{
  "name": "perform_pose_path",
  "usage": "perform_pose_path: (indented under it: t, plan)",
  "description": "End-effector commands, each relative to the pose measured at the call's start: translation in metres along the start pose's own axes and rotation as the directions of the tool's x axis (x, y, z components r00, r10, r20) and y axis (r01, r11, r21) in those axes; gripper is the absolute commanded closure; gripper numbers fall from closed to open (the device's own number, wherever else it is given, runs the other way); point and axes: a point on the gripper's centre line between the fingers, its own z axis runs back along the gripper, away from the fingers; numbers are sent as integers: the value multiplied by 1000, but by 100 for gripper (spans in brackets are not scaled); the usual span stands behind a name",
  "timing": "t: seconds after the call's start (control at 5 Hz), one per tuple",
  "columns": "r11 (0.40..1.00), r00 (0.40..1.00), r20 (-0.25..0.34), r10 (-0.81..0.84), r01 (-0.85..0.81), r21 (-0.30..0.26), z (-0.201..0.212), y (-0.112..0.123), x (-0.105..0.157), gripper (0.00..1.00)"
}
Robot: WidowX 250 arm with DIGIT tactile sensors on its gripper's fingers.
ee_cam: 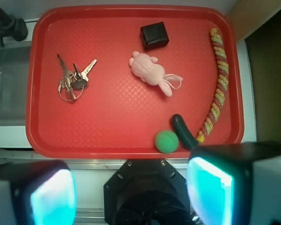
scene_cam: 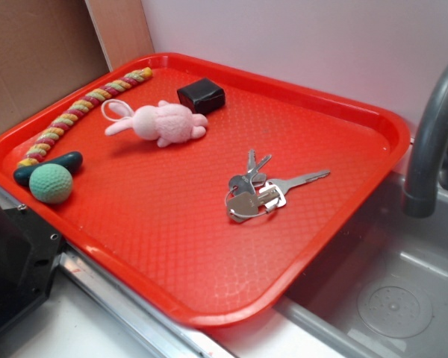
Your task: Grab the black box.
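Note:
The black box [scene_cam: 201,95] is small and glossy and sits at the far side of the red tray [scene_cam: 343,201], just beyond the pink plush bunny [scene_cam: 163,123]. In the wrist view the black box [ee_cam: 154,35] lies near the top of the tray [ee_cam: 42,131], just above the bunny [ee_cam: 150,71]. My gripper [ee_cam: 131,190] hangs high above the tray's near edge, over the robot base. Its jaws stand wide apart with nothing between them. The cyan pads [ee_cam: 208,187] show at both lower corners. The gripper is out of the exterior view.
A bunch of keys [scene_cam: 257,190] lies mid-tray [ee_cam: 72,80]. A green ball [scene_cam: 51,183], a dark green sausage toy [scene_cam: 48,165] and a braided rope [scene_cam: 82,112] lie along the left side. A sink with a grey faucet [scene_cam: 433,127] is on the right.

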Motion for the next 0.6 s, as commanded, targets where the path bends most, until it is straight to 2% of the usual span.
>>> perform_pose_path:
  t: [0.0,0.2,0.4]
  plan:
    - [1000,1000,0,0,0,0,0,0,0,0]
    - [969,969,7,247,-247,20,-48,35,43,0]
    - [877,881,21,473,-474,79,-71,54,80,0]
